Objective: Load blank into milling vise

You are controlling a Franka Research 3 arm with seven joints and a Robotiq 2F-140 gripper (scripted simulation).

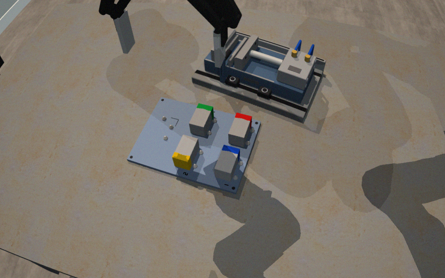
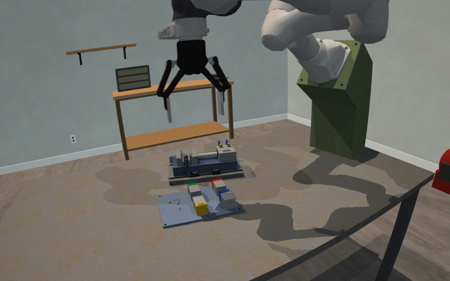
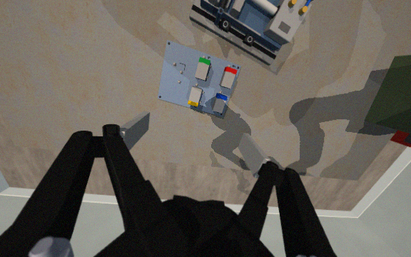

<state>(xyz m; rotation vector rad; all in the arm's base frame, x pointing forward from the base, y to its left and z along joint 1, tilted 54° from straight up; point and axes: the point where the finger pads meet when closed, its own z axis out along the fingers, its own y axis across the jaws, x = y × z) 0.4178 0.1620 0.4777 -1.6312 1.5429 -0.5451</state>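
Observation:
The blank with the blue end (image 1: pixel 226 161) lies on the infeed plate (image 1: pixel 194 144) at its front right corner, blue end toward the vise; it also shows in the exterior view (image 2: pixel 226 198) and in the wrist view (image 3: pixel 220 103). The milling vise (image 1: pixel 262 72) stands behind the plate, its jaws empty; the block with blue hoses (image 1: pixel 296 67) is at its right end. My gripper (image 2: pixel 194 108) hangs wide open and empty, high above the table, over the area left of the vise; its fingers also show in the top view (image 1: pixel 172 44).
Three other blanks lie on the infeed plate: green end (image 1: pixel 201 121), red end (image 1: pixel 240 129), yellow end (image 1: pixel 185 152). The plate's left part holds small pins only. A green pedestal (image 2: pixel 338 101) stands at the right, a wooden bench (image 2: pixel 174 115) behind the vise.

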